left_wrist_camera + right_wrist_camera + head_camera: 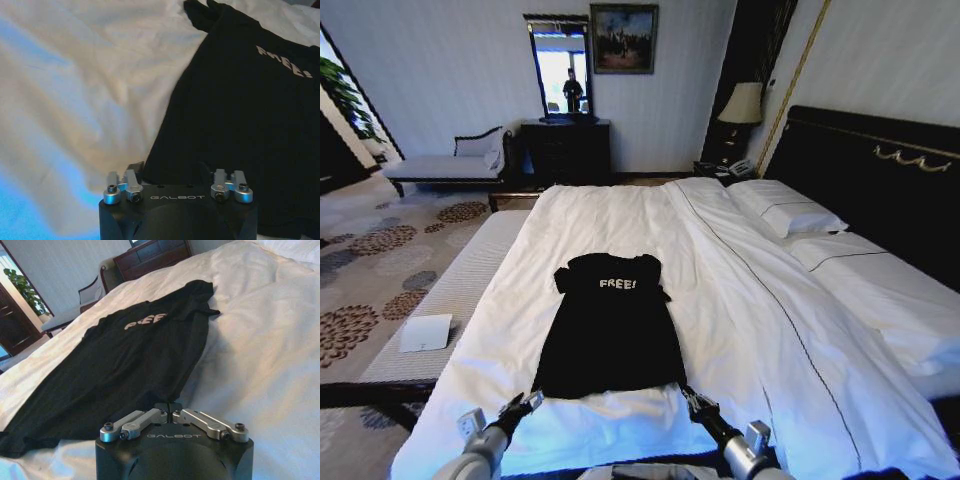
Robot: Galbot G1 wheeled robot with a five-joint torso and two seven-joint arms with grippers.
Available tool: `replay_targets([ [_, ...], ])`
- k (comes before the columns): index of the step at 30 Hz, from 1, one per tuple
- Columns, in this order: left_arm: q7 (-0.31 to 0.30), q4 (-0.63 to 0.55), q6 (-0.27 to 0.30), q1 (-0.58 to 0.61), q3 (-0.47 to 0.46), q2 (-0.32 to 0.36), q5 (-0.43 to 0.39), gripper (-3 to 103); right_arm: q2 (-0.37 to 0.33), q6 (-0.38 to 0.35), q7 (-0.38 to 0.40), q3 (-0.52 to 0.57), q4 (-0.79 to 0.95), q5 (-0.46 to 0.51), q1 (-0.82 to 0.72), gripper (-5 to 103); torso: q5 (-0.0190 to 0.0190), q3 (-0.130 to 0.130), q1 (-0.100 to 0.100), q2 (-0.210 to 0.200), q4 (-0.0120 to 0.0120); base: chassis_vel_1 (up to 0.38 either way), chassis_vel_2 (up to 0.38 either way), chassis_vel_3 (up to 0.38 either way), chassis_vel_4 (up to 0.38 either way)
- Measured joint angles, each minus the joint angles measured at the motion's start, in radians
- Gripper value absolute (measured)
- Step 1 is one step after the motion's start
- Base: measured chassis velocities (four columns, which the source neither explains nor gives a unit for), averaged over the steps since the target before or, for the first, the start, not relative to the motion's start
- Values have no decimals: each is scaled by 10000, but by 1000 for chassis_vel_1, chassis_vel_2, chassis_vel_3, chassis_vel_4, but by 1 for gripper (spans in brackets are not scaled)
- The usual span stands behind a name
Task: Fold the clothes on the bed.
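Where the bed's [620, 215] near edge meets us, the black T-shirt [610, 330] lies flat, white sheet open all around. Our left gripper [523, 404] sits at its hem corner, finger spread unclear. In the right wrist view, our right gripper [172, 410] pinches the hem closed.

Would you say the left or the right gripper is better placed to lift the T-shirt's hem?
Neither clearly. The left gripper sits at the hem's left corner and the right gripper at its right corner. Both are at the near edge of the black T-shirt, which lies flat on the bed, suiting a two-arm lift.
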Motion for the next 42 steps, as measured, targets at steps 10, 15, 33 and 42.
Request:
replay_targets([
  [10, -317, 102, 123, -327, 411, -165, 48, 24, -27, -57, 65, 99, 99, 176, -22, 0, -1, 0, 0, 0, 0, 0, 0, 0, 0],
  [15, -318, 58, 84, -102, 154, -145, 29, 3, 50, -57, 90, 34, 59, 164, -9, 0, -2, 0, 0, 0, 0, 0, 0, 0, 0],
  [33, -457, -957, -4, 517, -542, -331, 76, 0, 334, -822, 806, -139, 850, 672, -276, 0, -2, 0, 0, 0, -1, 0, 0, 0, 0],
  [42, -505, -2297, -231, 1903, -1510, -852, 98, 0, 473, -1960, 1860, -122, 1821, 746, -1105, 0, -2, -1, 0, 0, -1, 0, 0, 0, 0],
])
